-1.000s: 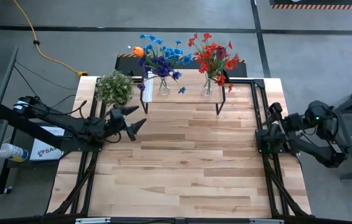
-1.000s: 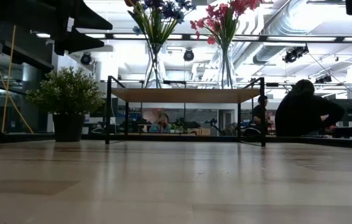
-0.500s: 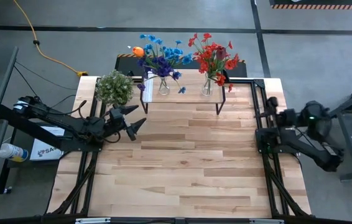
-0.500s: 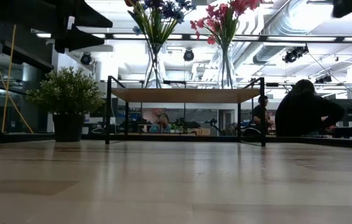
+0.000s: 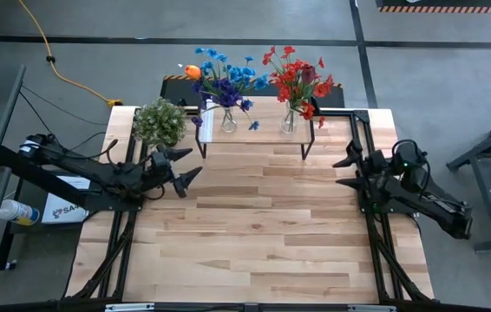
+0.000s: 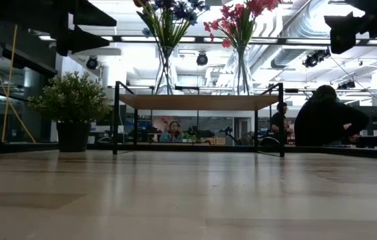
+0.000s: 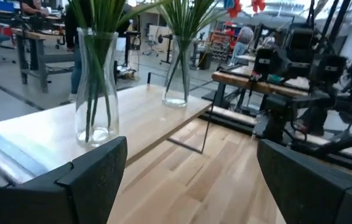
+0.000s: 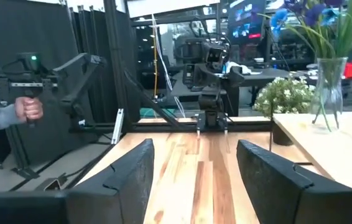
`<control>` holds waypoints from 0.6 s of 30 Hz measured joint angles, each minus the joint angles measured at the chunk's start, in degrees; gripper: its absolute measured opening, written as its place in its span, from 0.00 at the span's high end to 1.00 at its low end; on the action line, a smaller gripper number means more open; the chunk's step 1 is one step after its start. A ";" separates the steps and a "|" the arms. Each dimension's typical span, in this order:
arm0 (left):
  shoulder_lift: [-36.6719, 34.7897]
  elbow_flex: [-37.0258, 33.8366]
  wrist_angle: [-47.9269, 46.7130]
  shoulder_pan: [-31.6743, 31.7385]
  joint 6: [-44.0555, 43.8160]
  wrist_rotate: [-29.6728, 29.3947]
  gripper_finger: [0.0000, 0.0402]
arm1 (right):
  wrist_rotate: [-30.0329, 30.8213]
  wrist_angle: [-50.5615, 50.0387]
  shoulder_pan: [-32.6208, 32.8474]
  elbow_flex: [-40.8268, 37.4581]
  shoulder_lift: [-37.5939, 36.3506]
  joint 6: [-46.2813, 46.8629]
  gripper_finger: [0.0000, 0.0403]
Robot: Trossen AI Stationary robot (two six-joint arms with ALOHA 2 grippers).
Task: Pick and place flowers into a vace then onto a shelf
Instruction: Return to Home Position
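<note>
Over the pale plank desk [image 5: 254, 234], the left tool [image 5: 197, 160] and the right tool [image 5: 337, 173] hang at opposite edges, each with two dark fingers empty, the left's spread wide and the right's part open. Beyond, one plank-topped shelf [image 5: 263, 132] on thin black legs carries two clear glass vases [image 5: 227, 120] of flowers [image 5: 224, 80]: one blue-purple-orange, one red bunch [image 5: 297, 80]. One bushy potted plant [image 5: 160, 121] stands beside it.
</note>
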 joint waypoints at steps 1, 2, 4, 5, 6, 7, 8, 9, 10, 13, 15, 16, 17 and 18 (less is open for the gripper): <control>-0.28 0.00 -0.77 -0.46 -0.20 -0.62 0.02 | 0.24 -0.19 0.00 0.00 0.02 0.00 0.45; -0.52 0.00 -1.20 -1.03 -0.16 -1.83 0.02 | 0.43 -0.34 0.00 0.00 0.02 -0.01 0.45; -0.84 0.00 -1.86 -2.29 -0.16 -5.02 0.02 | 1.43 -0.55 0.00 0.00 0.02 -0.35 0.45; -1.02 0.00 -2.23 -2.97 -0.19 -6.72 0.02 | 2.51 -0.78 0.00 0.00 0.02 -0.40 0.45; -1.06 0.00 -2.35 -3.59 -0.28 -8.21 0.02 | 3.50 -1.28 0.00 0.00 0.04 -0.56 0.45; -1.06 0.00 -2.32 -4.17 -0.36 -9.15 0.02 | 4.09 -1.61 0.00 -0.02 0.04 -0.74 0.45; -0.97 0.00 -2.34 -4.66 -0.36 -9.74 0.02 | 4.44 -1.46 0.00 -0.02 0.04 -1.08 0.45; -0.88 0.00 -2.34 -5.05 -0.36 -10.49 0.02 | 4.48 -1.32 0.00 -0.02 0.04 -1.59 0.46; -0.86 -0.02 -2.42 -5.23 -0.42 -10.96 0.02 | 4.85 -1.22 0.01 -0.02 0.04 -1.85 0.46; -0.88 -0.02 -2.39 -5.32 -0.69 -12.15 0.02 | 6.89 1.19 0.00 -1.34 0.04 -1.68 0.46; -0.86 -0.02 -2.69 -5.32 -1.16 -12.17 0.02 | 6.48 6.97 0.00 -4.48 0.04 -1.05 0.46; -0.85 -0.02 -2.98 -5.32 -1.71 -12.17 0.02 | 6.21 9.65 0.02 -6.41 0.04 0.05 0.46; -0.84 -0.02 -3.59 -5.34 -2.36 -12.15 0.02 | 5.99 11.97 0.01 -8.30 0.04 1.12 0.46; -0.84 -0.02 -4.68 -5.34 -3.39 -12.13 0.02 | 5.71 13.91 0.00 -9.97 0.04 2.34 0.45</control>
